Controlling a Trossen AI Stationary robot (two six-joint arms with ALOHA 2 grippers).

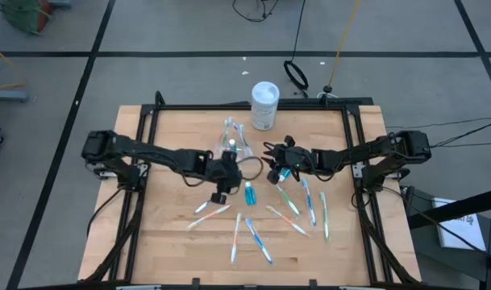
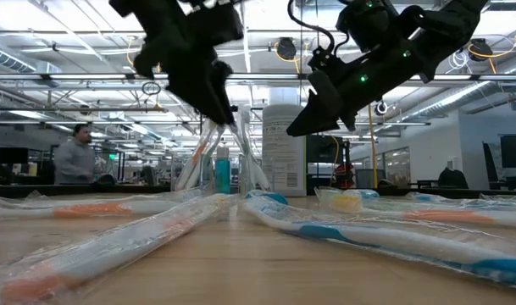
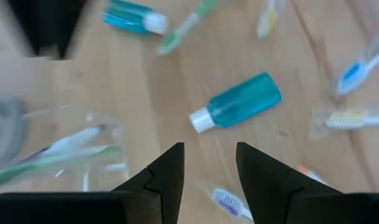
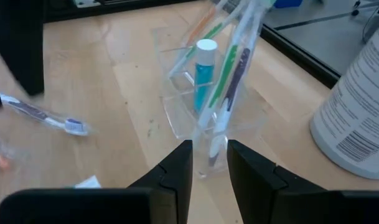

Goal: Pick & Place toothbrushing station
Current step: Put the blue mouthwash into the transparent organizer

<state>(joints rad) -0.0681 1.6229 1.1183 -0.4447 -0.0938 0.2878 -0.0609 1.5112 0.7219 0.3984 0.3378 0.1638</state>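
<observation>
Parted and empty, both end effectors, left (image 1: 222,179) and right (image 1: 276,171), flank the clear cup (image 1: 232,145).

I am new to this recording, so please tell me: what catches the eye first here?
The clear cup near the table's middle, already holding toothbrushes and a blue tube. Both tools meet there: the left tool open above a loose tube, the right tool open at the cup. Wrapped toothbrushes lie scattered in front.

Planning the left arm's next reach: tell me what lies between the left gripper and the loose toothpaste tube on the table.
Only bare wood. In the left wrist view, the open left gripper hangs over the toothpaste tube, with nothing between.
</observation>
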